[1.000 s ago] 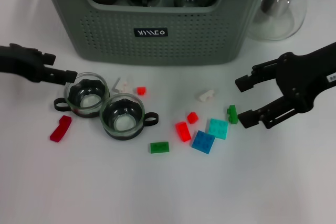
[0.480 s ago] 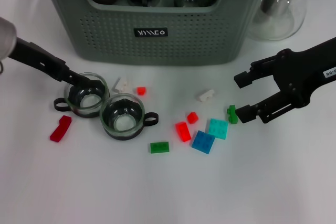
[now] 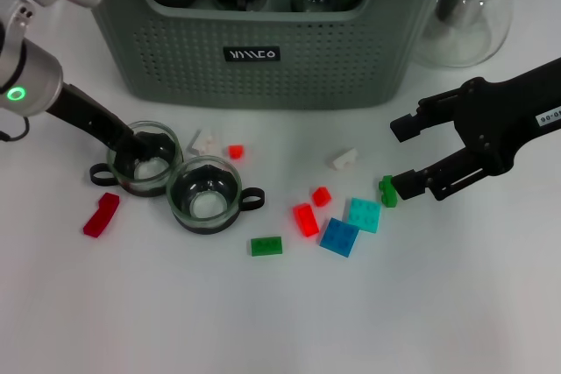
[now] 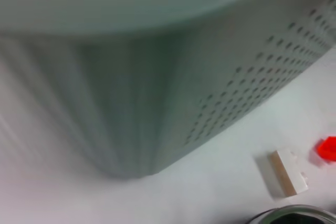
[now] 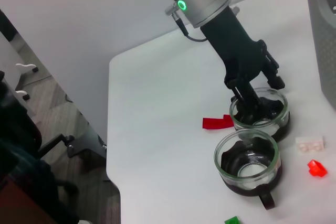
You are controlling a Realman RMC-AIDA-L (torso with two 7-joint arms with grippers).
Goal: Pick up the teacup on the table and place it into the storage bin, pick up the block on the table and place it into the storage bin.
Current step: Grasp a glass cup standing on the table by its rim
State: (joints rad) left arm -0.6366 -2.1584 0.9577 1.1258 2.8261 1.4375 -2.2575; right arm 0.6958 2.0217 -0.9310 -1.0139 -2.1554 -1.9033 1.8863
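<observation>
The left gripper (image 3: 140, 140) reached down into the left-hand teacup (image 3: 145, 160) on the white table (image 3: 280, 313); the right wrist view showed one of its fingers (image 5: 247, 100) inside the glass and another outside the rim, though whether they had closed on the wall could not be told. A second teacup (image 3: 204, 195) stood touching the first on its right, handle pointing right. The right gripper (image 3: 401, 157) hovered high at the right of the table, fingers apart, the nearer fingertip lined up in the head view with a small green block (image 3: 387, 190).

Scattered blocks lay on either side of the cups: a long red block (image 3: 102, 214) at the far left, a white block (image 3: 205, 141), a small red block (image 3: 235, 151), a green block (image 3: 266, 245), a blue block (image 3: 339, 236) and a teal block (image 3: 364, 214).

The storage bin (image 3: 263, 41) stood at the far side, already holding dark teapots. Its black label (image 3: 252, 54) carried white lettering too stylised to read. A glass pitcher (image 3: 469, 15) stood to its right.
</observation>
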